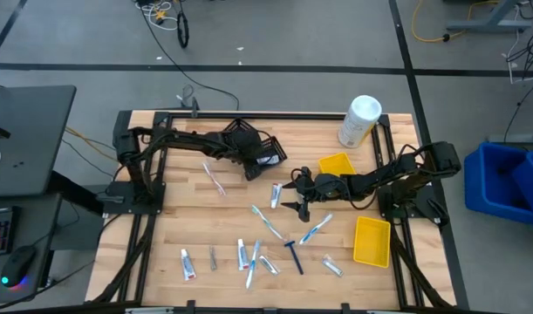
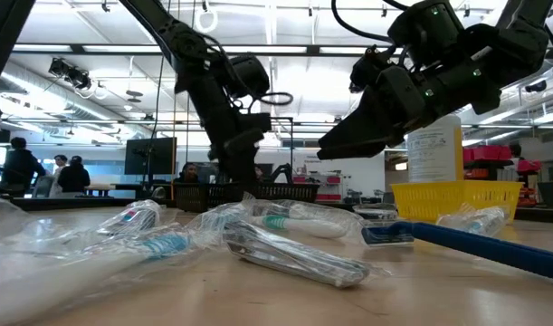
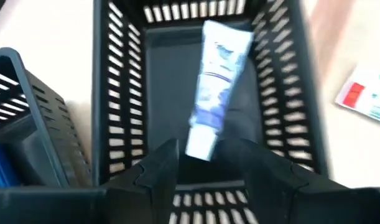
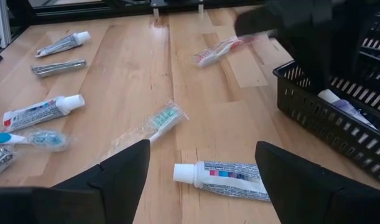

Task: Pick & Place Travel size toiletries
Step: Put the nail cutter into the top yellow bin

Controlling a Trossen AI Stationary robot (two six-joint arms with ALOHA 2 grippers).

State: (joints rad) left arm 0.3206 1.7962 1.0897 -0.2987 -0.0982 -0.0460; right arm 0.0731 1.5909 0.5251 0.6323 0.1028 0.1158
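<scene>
A white toothpaste tube with blue print [image 3: 216,81] lies lengthwise inside a black mesh basket [image 3: 115,93] at the table's far middle [image 1: 264,150]. My left gripper [image 3: 205,162] hovers open over that basket, the tube's cap end showing between its fingers without touching them. Near the table's middle, my right gripper [image 4: 202,148] [image 1: 297,199] stands open and low over the wood. Another white tube [image 4: 224,179] lies flat just ahead of its fingers. More toothpaste tubes [image 1: 187,263], toothbrushes [image 1: 268,222] and a dark blue razor [image 1: 294,255] lie scattered over the near half.
A second black basket [image 3: 28,124] stands beside the first. Two yellow bins [image 1: 336,164] [image 1: 372,241] sit at the right, and a big white canister [image 1: 359,120] stands at the far right. A red-and-white toothbrush [image 1: 214,179] lies left of the baskets.
</scene>
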